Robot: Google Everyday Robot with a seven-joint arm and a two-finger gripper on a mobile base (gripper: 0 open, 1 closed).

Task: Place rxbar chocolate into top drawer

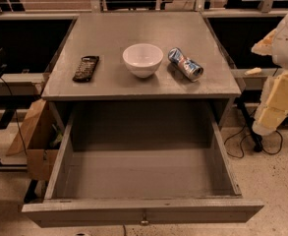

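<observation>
The rxbar chocolate (86, 68) is a flat dark wrapped bar with pale print, lying on the left part of the grey tabletop (133, 26). The top drawer (143, 213) stands pulled fully open below the tabletop, and its deep grey inside holds nothing. A small metal knob (144, 221) sits at the middle of its front panel. White and yellow segments of my arm (281, 77) show at the right edge, beside the table. My gripper is in view there.
A white bowl (142, 59) stands at the middle of the tabletop. A crushed blue-and-white can (185, 64) lies to its right. A cardboard box (35, 136) sits on the floor left of the drawer. Cables run on the floor at the right.
</observation>
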